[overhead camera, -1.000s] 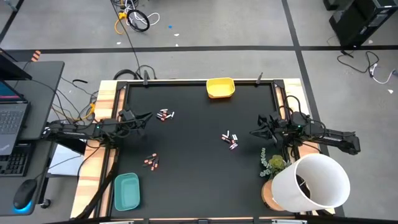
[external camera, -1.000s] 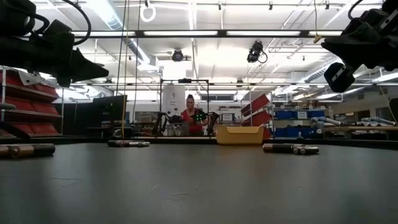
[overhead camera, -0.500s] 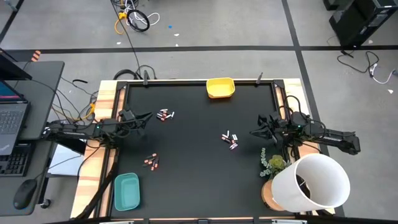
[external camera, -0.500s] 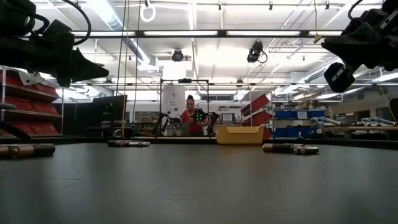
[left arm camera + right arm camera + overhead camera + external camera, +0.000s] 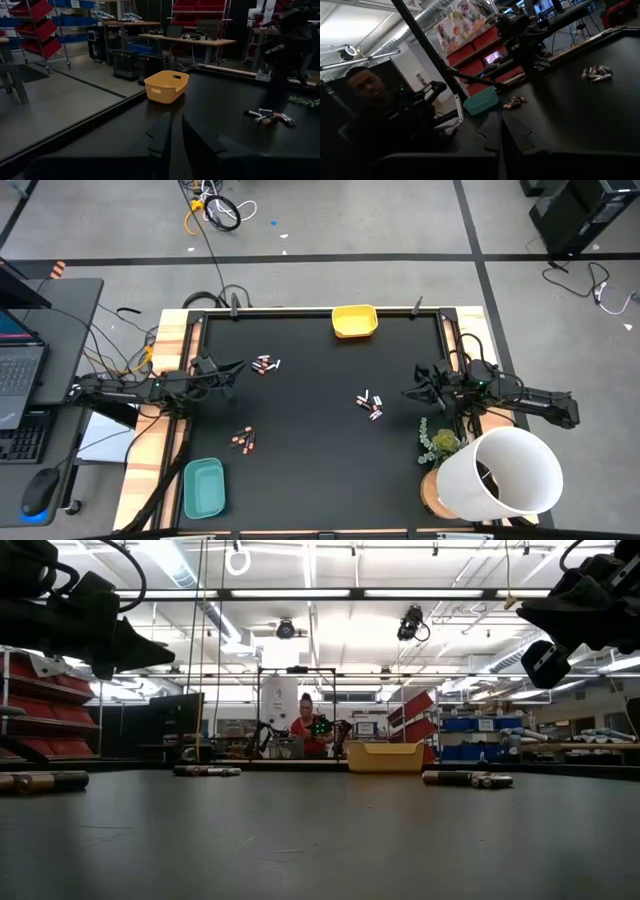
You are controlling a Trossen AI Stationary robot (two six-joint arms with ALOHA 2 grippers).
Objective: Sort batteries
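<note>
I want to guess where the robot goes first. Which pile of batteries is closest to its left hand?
The pile of batteries near the back left, toward the yellow tray. It lies just beside the left hand; the middle pile and the front pile sit farther off.

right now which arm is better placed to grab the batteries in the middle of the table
Right, probably. The right gripper sits shut, close beside the middle cluster of batteries. The left gripper is across the table, nearer the upper-left cluster.
</note>
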